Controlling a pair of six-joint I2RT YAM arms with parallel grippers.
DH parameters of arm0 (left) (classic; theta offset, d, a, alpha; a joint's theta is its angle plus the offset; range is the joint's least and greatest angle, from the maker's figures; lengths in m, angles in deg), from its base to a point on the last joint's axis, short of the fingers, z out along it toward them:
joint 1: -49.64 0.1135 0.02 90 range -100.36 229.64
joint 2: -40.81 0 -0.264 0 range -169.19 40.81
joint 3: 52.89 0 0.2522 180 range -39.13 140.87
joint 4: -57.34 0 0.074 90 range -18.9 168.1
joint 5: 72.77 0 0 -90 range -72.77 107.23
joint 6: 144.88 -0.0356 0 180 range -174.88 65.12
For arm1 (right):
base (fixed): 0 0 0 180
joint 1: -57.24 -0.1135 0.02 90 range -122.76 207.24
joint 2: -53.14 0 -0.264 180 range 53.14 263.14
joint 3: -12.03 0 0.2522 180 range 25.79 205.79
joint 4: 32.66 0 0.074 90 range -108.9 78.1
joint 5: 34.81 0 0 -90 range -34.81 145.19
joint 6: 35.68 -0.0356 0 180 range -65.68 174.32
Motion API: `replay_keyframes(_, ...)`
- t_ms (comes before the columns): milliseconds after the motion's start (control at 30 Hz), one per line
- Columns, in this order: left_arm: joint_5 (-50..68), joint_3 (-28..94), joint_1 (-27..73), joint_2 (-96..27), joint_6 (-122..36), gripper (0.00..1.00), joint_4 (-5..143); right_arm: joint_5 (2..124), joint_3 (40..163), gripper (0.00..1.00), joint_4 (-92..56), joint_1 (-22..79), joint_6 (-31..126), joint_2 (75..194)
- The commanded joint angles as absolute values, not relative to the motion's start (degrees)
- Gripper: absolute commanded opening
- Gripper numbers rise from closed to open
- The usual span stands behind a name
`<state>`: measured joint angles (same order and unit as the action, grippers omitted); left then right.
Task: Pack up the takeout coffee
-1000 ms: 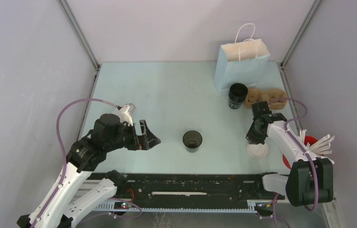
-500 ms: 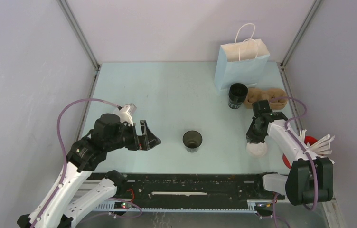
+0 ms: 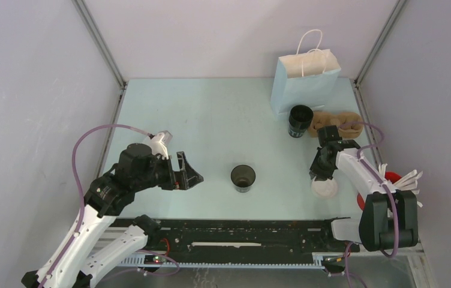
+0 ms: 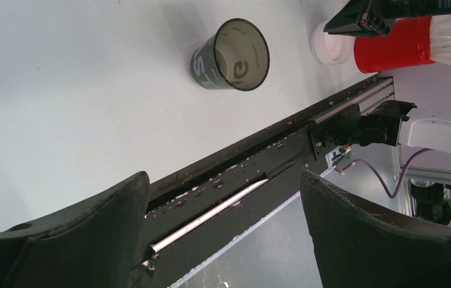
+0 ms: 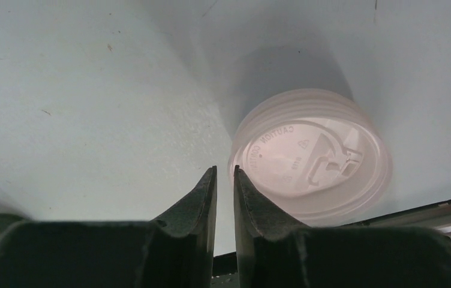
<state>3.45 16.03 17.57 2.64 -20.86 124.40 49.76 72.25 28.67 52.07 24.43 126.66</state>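
Note:
An empty black coffee cup [image 3: 243, 178] stands upright mid-table; the left wrist view shows it too [image 4: 232, 55]. A second black cup [image 3: 300, 120] stands in front of the light blue paper bag [image 3: 304, 84]. White lids [image 3: 324, 188] lie stacked near the front right edge. My right gripper [image 3: 319, 176] points down just left of the lids [image 5: 310, 159]. Its jaws [image 5: 224, 171] stand a narrow gap apart with nothing between them, and the right finger is at the lid's rim. My left gripper [image 3: 190, 177] hovers wide open and empty [image 4: 223, 180], left of the middle cup.
A brown cardboard cup carrier [image 3: 340, 123] lies right of the far cup, next to the bag. A red cup holding white utensils [image 3: 394, 180] stands at the right edge, behind my right arm. The black rail [image 3: 241, 231] runs along the table's near edge.
My right gripper's jaws have parted slightly and the wrist has shifted a little away from the near edge. The lids stay on the table. The left arm has not moved.

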Motion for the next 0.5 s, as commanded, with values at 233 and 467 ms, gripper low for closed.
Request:
replay_keyframes(233, 2.57, 17.24, 17.21, 3.03, -22.02, 1.0, 123.75, 49.12, 71.76, 0.22, 25.66, 52.83, 25.5, 127.77)
replay_keyframes(467, 2.4, 17.49, 17.26, 2.8, -22.05, 1.0, 123.67, 48.83, 71.77, 0.23, 25.83, 52.93, 25.54, 128.5)
